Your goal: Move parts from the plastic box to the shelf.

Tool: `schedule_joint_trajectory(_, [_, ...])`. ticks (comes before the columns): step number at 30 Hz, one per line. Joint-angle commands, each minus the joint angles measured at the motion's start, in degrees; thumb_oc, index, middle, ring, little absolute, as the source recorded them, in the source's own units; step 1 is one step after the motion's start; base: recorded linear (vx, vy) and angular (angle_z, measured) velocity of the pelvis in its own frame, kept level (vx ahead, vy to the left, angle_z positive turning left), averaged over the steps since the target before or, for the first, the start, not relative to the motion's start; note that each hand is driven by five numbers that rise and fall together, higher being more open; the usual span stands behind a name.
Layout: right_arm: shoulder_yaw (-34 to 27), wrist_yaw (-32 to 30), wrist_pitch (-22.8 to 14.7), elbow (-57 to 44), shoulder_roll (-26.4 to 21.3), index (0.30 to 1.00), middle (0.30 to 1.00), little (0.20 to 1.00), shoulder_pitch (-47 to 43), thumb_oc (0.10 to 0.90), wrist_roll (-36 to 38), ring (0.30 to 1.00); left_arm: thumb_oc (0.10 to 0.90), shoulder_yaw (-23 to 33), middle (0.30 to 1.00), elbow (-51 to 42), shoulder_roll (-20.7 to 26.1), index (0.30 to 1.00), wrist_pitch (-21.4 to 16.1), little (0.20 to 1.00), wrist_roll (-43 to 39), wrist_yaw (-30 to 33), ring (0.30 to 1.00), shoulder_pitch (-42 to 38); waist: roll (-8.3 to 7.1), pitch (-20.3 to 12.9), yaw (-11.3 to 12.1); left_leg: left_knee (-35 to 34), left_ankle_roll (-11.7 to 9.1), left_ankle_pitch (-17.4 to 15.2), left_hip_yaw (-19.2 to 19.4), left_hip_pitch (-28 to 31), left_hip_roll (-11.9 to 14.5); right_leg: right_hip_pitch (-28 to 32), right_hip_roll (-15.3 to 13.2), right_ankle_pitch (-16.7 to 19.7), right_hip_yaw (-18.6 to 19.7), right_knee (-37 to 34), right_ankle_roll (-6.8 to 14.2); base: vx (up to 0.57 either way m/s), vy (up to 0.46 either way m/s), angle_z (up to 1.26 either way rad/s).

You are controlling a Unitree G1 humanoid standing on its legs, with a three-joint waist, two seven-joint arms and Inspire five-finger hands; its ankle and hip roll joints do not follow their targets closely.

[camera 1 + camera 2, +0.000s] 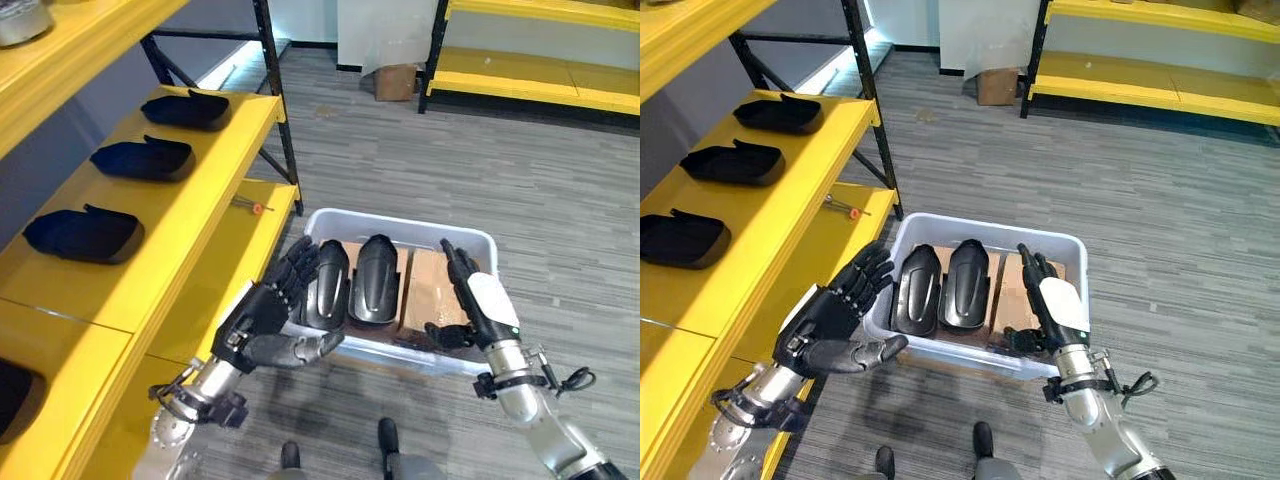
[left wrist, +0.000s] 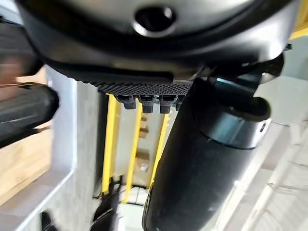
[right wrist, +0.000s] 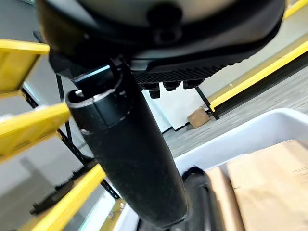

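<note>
1. So, the left hand (image 1: pixel 262 318) is held with its fingers spread and fairly straight, thumb stuck out sideways, nothing gripped. It's hovering at the near-left corner of the pale grey rectangular plastic box (image 1: pixel 470 240), fingertips right at or over the rim.
2. Just past those fingertips, two glossy black moulded plastic parts (image 1: pixel 352 280) are seen lying side by side in the left half of the box, long ways pointing away from the robot. Whether the fingers actually touch the nearer one can't be told.
3. The right hand (image 1: pixel 1052 303) is reached into the right half of the box, fingers stretched straight and pointing away, thumb tucked toward the near wall. Nothing is held in it either.
4. Under and around that hand, flat brown cardboard pieces (image 1: pixel 428 278) are laid on the box floor.
5. Off to the left hand's outer side, the yellow metal shelf with black uprights (image 1: pixel 190 215) is seen, and four more matte black moulded parts (image 1: pixel 85 234) are lined up in a row on its middle level, well apart from both hands.
6. On the lower shelf board, just beyond the left hand, a small screwdriver-like tool with an orange tip (image 1: pixel 250 206) is left lying.
</note>
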Motion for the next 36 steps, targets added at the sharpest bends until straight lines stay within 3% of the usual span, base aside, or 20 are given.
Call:
schedule_joint_trajectory(1, [-0.50,-3.18,-2.82,-5.08,-0.73,1.000,1.000,1.000,-5.45,0.900,-0.57,1.000,0.900,2.02,1.000,-5.52,1.96,1.000,-2.06,1.000,-5.50,-3.97,1.000,-1.85,-2.43,-4.12,1.49,0.76,2.78,-2.01,-0.96,-0.45,-4.57,0.02,-4.70,-6.55,-1.21,8.18,2.10,0.08,-0.263,0.04])
schedule_joint_trajectory(4, [-0.38,-3.55,-2.78,-4.43,-0.70,1.000,1.000,1.000,-5.64,0.900,0.11,1.000,0.900,1.36,1.000,-4.85,1.28,1.000,0.12,1.000,-9.01,-6.79,1.000,-1.56,-2.30,-4.29,1.17,1.22,2.26,-1.86,-0.69,-0.65,-3.87,0.12,-4.20,-7.23,-1.24,8.50,1.50,0.04,-0.185,0.02])
schedule_joint_trajectory(11, [-1.39,-1.42,-3.45,-4.54,-0.04,1.000,1.000,1.000,-3.96,0.900,3.57,1.000,0.900,1.41,1.000,-2.51,-0.23,1.000,-2.59,1.000,-4.72,1.02,1.000,-3.48,-2.18,-4.31,-0.75,5.52,1.79,-3.31,-0.40,-1.27,-2.97,-0.35,-2.47,-9.62,0.11,11.20,-0.72,0.04,-0.191,-0.04])
schedule_joint_trajectory(14, [-1.10,-1.01,-4.17,-4.87,0.59,1.000,1.000,1.000,-2.76,0.900,0.60,1.000,0.900,3.72,1.000,-1.18,-1.98,1.000,-2.46,1.000,-5.73,3.92,1.000,-4.17,-2.49,-3.89,-1.27,12.32,1.70,-1.06,-0.09,-3.94,-2.79,-0.48,-1.34,-10.16,0.72,11.99,-2.25,0.02,-0.170,-0.15])
schedule_joint_trajectory(15, [-0.94,-0.87,-3.94,-5.59,0.86,1.000,1.000,1.000,-2.13,0.900,0.03,1.000,0.900,4.18,1.000,-0.28,-2.90,1.000,-2.02,1.000,-4.90,4.16,1.000,-5.03,-2.89,-3.54,-1.58,17.42,1.85,-0.02,-0.10,-6.65,-3.02,-0.42,-0.83,-10.13,1.10,12.23,-2.97,0.05,-0.191,-0.24])
schedule_joint_trajectory(16, [-1.04,-0.73,-4.54,-5.45,1.18,1.000,1.000,1.000,-1.25,0.900,-0.63,1.000,0.900,4.38,1.000,0.56,-4.07,1.000,-1.59,1.000,-3.11,4.09,1.000,-6.15,-2.87,-3.14,-1.92,18.35,2.54,0.55,-0.74,-9.12,-4.41,-0.52,0.51,-10.07,2.41,12.80,-3.38,0.08,-0.121,-0.14])
schedule_joint_trajectory(18, [-1.41,-0.29,-4.91,-5.76,0.85,1.000,1.000,1.000,-0.68,0.900,-0.44,1.000,0.900,3.85,1.000,0.59,-4.51,1.000,-1.62,1.000,-3.16,3.84,1.000,-6.55,-2.41,-2.76,-2.41,13.59,2.24,2.07,-0.05,-9.56,-4.99,-0.29,1.57,-10.29,3.79,12.85,-3.02,0.08,0.009,-0.06])
schedule_joint_trajectory(20, [-1.41,-0.29,-4.91,-5.76,0.85,1.000,1.000,1.000,-0.68,0.900,-0.44,1.000,0.900,3.85,1.000,0.59,-4.51,1.000,-1.62,1.000,-3.16,3.84,1.000,-6.55,-2.41,-2.75,-2.40,13.57,2.24,2.07,-0.05,-9.54,-4.99,-0.28,1.56,-10.29,3.80,12.85,-3.02,0.13,0.153,-0.59])
schedule_joint_trajectory(21, [-2.19,-0.54,-6.40,-5.66,-0.81,1.000,1.000,1.000,0.94,0.900,-1.22,1.000,0.900,2.01,1.000,0.48,-3.86,1.000,-2.63,1.000,-1.71,3.18,1.000,-6.81,-1.43,-1.16,-2.15,4.49,-0.42,8.83,-2.46,-15.23,-4.25,3.36,1.82,-11.58,5.52,11.82,-2.26,0.24,0.291,-0.17])
schedule_joint_trajectory(22, [-2.19,-0.55,-6.40,-5.66,-0.81,1.000,1.000,1.000,0.93,0.900,-1.22,1.000,0.900,2.01,1.000,0.48,-3.86,1.000,-2.63,1.000,-1.71,3.18,1.000,-6.82,-1.45,-1.12,-2.14,4.49,-0.41,8.82,-2.44,-15.18,-4.26,3.40,1.80,-11.59,5.54,11.82,-2.26,0.34,0.422,-0.30])
schedule_joint_trajectory(25, [-2.24,1.55,-7.51,-6.15,-1.44,1.000,1.000,1.000,1.55,0.900,-2.27,1.000,0.900,2.47,1.000,1.16,-3.48,1.000,-1.97,1.000,-3.22,2.87,1.000,-6.57,-1.10,-1.70,-2.50,3.55,0.68,4.28,-1.00,-11.24,-5.03,3.82,-0.10,-11.94,4.51,11.70,-1.56,0.24,0.293,-0.93])
schedule_joint_trajectory(27, [-0.90,1.25,-5.96,-5.17,-0.53,1.000,1.000,1.000,-0.32,0.900,-2.92,1.000,0.900,1.43,1.000,0.93,-3.36,1.000,-0.10,1.000,-2.83,2.06,1.000,-7.71,-1.14,-1.92,-1.94,2.98,1.45,2.50,-1.07,-9.32,-6.33,3.55,-1.22,-11.04,3.58,10.63,-0.87,0.21,0.238,-0.36])
schedule_joint_trajectory(31, [1.47,-0.19,-3.71,-4.14,-0.12,1.000,1.000,1.000,-4.45,0.900,-5.94,1.000,0.900,0.06,1.000,-0.48,-2.03,1.000,0.72,1.000,-3.10,1.53,1.000,-8.17,-0.92,-1.88,-0.47,1.84,2.54,1.70,-1.35,-8.70,-7.86,1.79,-2.28,-9.13,2.78,8.98,0.02,0.08,0.153,0.25])
schedule_joint_trajectory(36, [3.43,-1.93,-3.67,-2.35,-0.51,1.000,1.000,1.000,-9.09,0.900,-5.94,1.000,0.900,-1.10,1.000,-0.48,-1.03,1.000,0.34,1.000,-3.22,2.32,1.000,-9.26,-1.00,0.20,1.71,2.08,3.37,0.95,-2.27,-10.18,-9.11,-0.05,-3.08,-9.04,1.60,8.82,0.26,0.02,0.072,0.23])
